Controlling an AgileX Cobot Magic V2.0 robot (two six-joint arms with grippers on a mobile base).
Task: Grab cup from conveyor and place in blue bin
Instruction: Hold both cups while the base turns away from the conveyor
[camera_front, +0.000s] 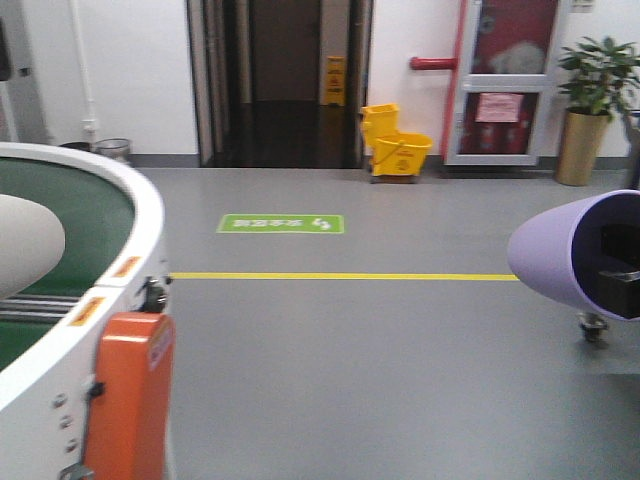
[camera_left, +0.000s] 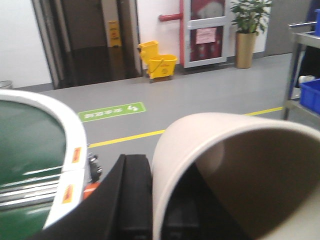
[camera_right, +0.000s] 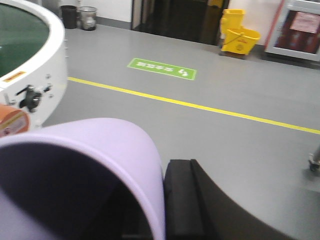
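Grey floor (camera_front: 400, 380) w/ conveyor (camera_front: 70, 195), mop bucket (camera_front: 395, 142)

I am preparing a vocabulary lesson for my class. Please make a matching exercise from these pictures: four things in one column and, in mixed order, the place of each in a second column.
Things
1. lilac cup
2. cream cup
3. yellow mop bucket
4. potted plant

Places
a. just right of the dark doorway
b. in the right pincer
c. right of the red-framed door
d. in the left pincer

Pairs: 1-b, 2-d, 3-a, 4-c
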